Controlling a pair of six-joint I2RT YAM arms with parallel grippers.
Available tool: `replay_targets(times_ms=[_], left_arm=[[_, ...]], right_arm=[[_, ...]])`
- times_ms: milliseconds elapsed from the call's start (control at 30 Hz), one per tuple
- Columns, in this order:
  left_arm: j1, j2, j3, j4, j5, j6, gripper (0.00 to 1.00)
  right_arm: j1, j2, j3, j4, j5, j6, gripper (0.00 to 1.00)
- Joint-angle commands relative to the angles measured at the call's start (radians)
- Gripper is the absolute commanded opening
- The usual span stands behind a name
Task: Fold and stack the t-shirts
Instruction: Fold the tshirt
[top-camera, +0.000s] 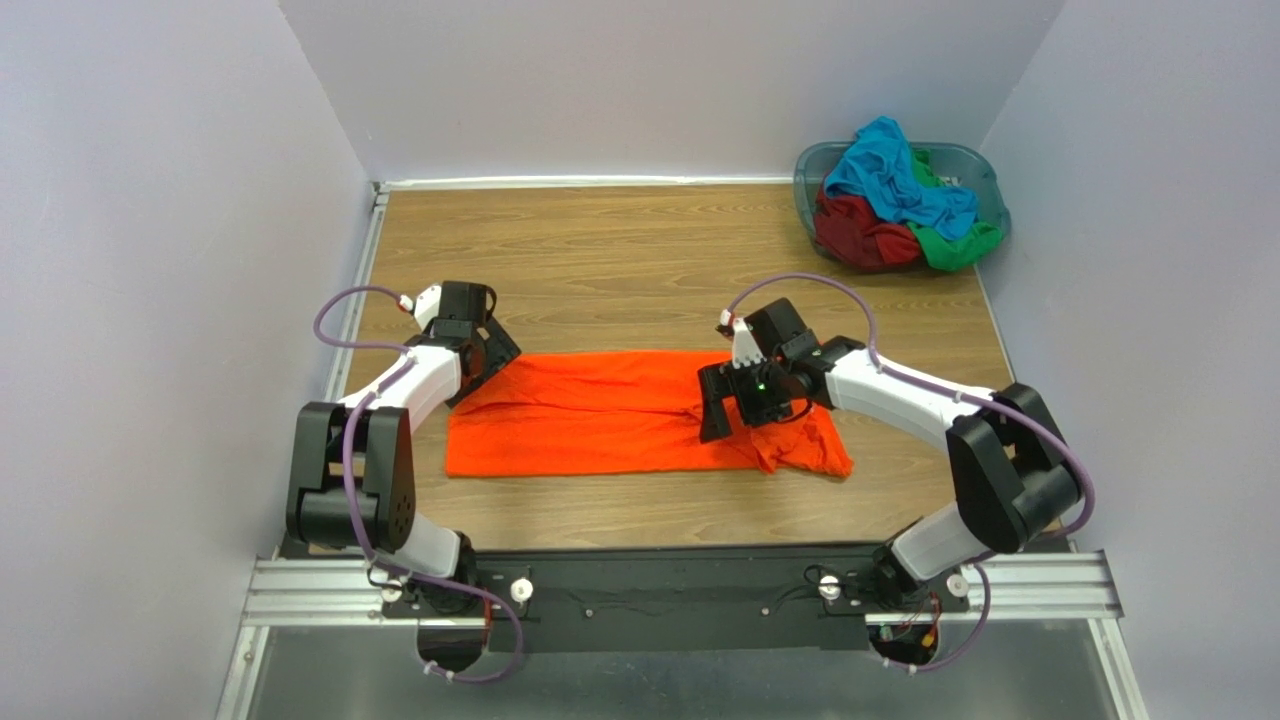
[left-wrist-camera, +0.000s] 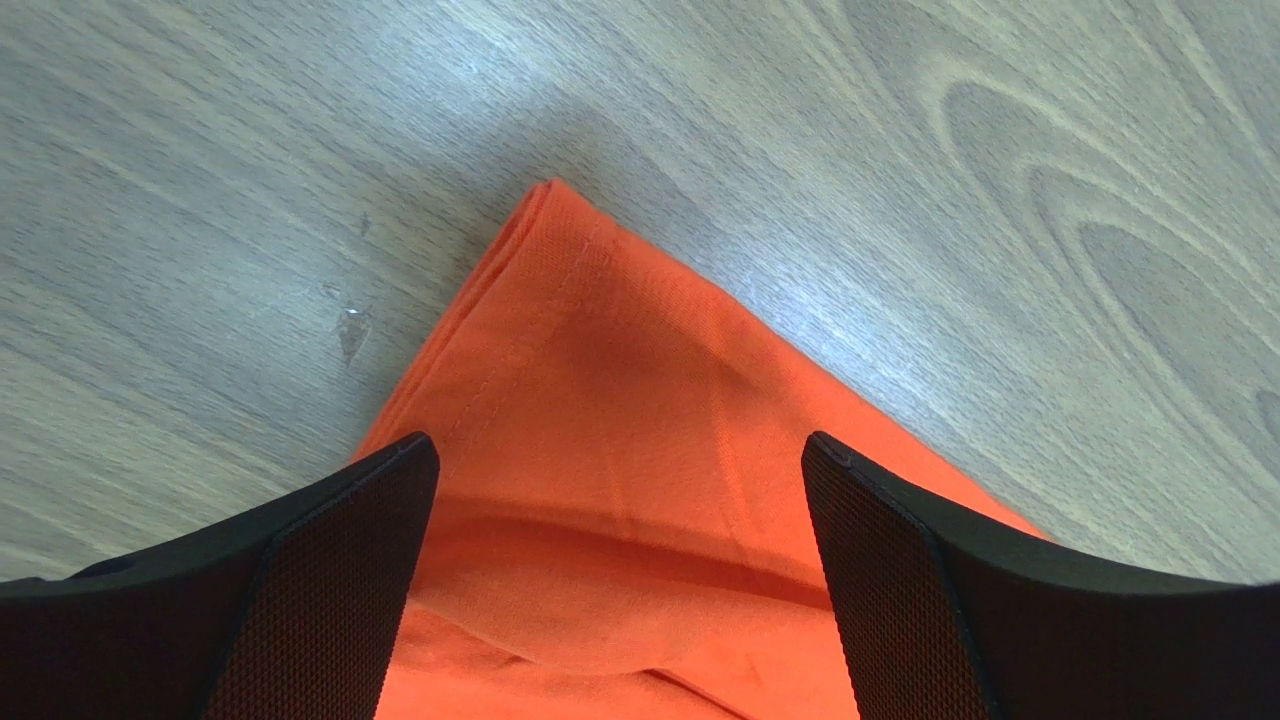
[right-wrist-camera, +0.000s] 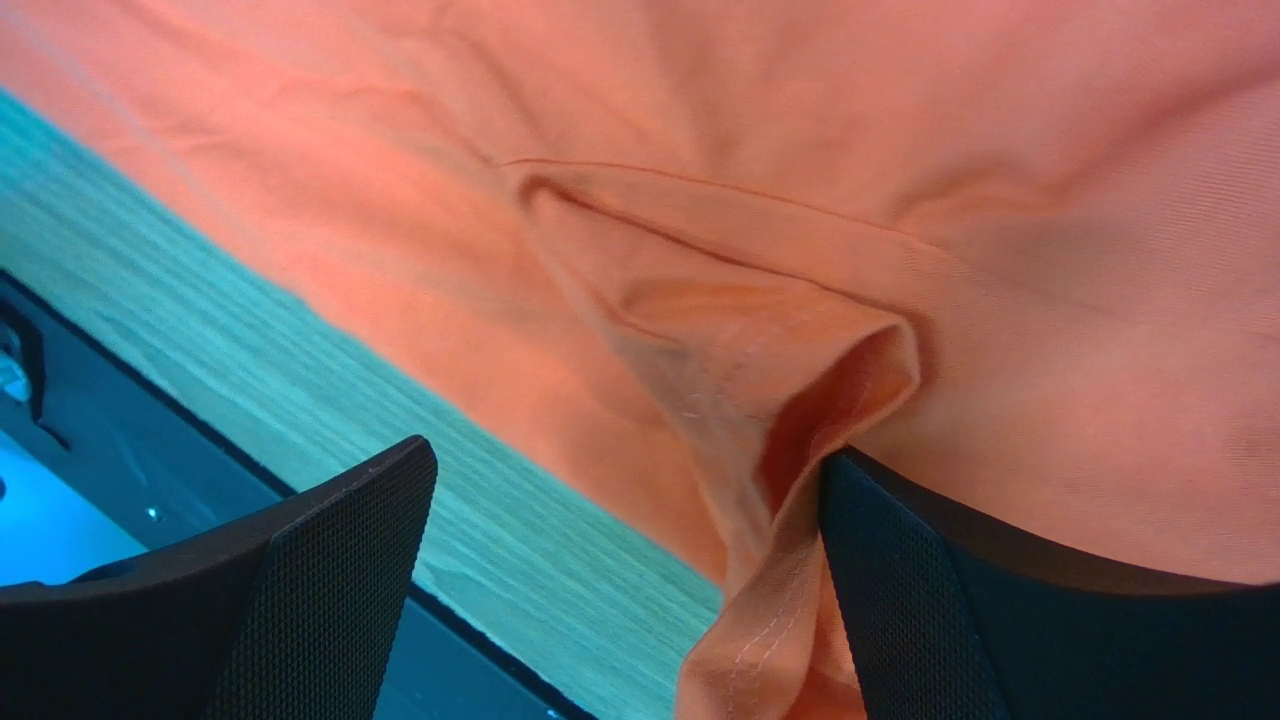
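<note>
The orange t-shirt (top-camera: 601, 420) lies flat on the wooden table, folded into a long band. My left gripper (top-camera: 493, 360) is open over its far left corner. In the left wrist view that corner (left-wrist-camera: 631, 375) lies between the spread fingers of my left gripper (left-wrist-camera: 616, 450). My right gripper (top-camera: 721, 402) is open over the shirt's right part. In the right wrist view a raised hemmed fold of the orange cloth (right-wrist-camera: 751, 375) rests against the right finger of my right gripper (right-wrist-camera: 624, 458). The turquoise (top-camera: 894, 173), dark red (top-camera: 857, 233) and green (top-camera: 959, 243) t-shirts lie bunched in the basket.
The grey-blue plastic basket (top-camera: 984, 173) stands at the far right corner of the table. Grey walls close in the table on the left, back and right. The black base rail (top-camera: 676, 578) runs along the near edge.
</note>
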Motion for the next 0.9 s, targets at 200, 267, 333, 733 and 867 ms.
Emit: replay_targets(times_ms=[200, 267, 333, 733, 867], left_arm=[[0.010, -0.008, -0.001, -0.019, -0.053, 0.006, 0.98], [0.010, -0.012, 0.005, -0.023, -0.053, 0.006, 0.98], [0.010, -0.021, 0.007, -0.028, -0.055, 0.006, 0.98], [0.010, -0.043, 0.013, -0.042, -0.058, 0.003, 0.98], [0.010, -0.052, 0.014, -0.048, -0.061, 0.001, 0.98]], right_arm=[[0.088, -0.054, -0.014, 0.032, -0.062, 0.002, 1.00], [0.120, -0.043, -0.011, 0.032, -0.061, 0.008, 1.00], [0.148, -0.028, 0.000, 0.033, -0.058, 0.019, 1.00], [0.315, -0.031, 0.037, 0.033, 0.115, 0.135, 1.00], [0.315, -0.046, 0.057, -0.019, 0.281, 0.171, 1.00]])
